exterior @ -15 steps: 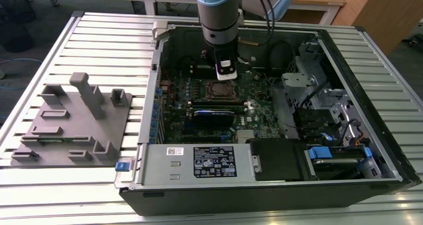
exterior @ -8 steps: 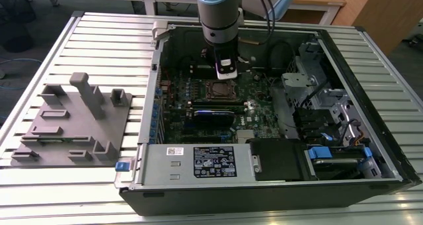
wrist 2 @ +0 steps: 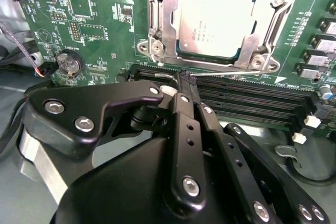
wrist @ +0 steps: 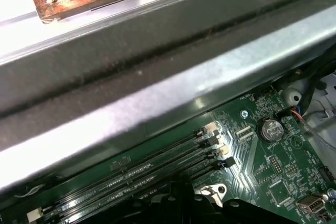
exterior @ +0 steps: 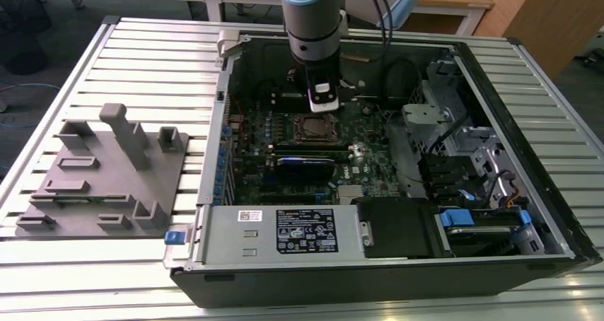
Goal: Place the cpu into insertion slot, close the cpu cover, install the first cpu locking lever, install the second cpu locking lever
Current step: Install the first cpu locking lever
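The cpu (wrist 2: 218, 19) lies flat in the insertion slot (wrist 2: 210, 56), silvery top up. The cpu cover (wrist 2: 164, 22) is folded down around it as a metal frame. A thin wire cpu locking lever (wrist 2: 236, 72) runs along the socket's edge beside the memory slots. My gripper (wrist 2: 186, 80) is shut on the lever's hooked end, its black fingers (wrist 2: 184, 114) pressed together. In the exterior view the gripper (exterior: 324, 107) hangs just behind the socket (exterior: 316, 128) inside the open computer case. The gripper's dark body (wrist: 178, 205) also shows in the first wrist view.
Long black memory slots (wrist 2: 252, 103) lie right under the fingers. A coin battery (wrist 2: 69, 62) and connectors sit on the green board. The case's metal wall (wrist: 157, 93) stands close behind the arm. A grey fixture block (exterior: 104, 176) rests on the slatted table at the exterior view's left.
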Robot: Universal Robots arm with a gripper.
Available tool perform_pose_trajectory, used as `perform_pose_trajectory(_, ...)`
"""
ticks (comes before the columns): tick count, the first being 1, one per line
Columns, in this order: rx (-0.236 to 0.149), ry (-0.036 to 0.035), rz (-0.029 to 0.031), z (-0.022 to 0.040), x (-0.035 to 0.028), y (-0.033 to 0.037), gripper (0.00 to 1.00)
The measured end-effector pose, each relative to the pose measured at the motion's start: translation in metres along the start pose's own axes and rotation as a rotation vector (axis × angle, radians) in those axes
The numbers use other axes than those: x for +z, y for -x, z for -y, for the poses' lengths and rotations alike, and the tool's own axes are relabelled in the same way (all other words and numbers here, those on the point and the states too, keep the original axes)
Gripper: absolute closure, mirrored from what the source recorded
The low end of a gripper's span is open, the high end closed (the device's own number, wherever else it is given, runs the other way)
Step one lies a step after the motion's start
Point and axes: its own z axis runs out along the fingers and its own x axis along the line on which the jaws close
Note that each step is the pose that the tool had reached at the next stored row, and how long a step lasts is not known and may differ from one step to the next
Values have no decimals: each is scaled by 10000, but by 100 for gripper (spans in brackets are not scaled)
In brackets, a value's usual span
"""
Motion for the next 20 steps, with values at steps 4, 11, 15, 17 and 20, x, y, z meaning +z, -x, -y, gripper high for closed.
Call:
perform_pose_trajectory(4, -11, 13, 43, -27, 9, -25, 89)
perform_pose_trajectory(11, -43, -97, 119, -26, 17, -30, 89)
perform_pose_trajectory(15, -51, -104, 145, -23, 27, -31, 89)
perform_pose_trajectory(17, -56, -95, 164, -20, 36, -32, 89)
perform_pose_trajectory(20, -59, -93, 171, -19, 38, -33, 89)
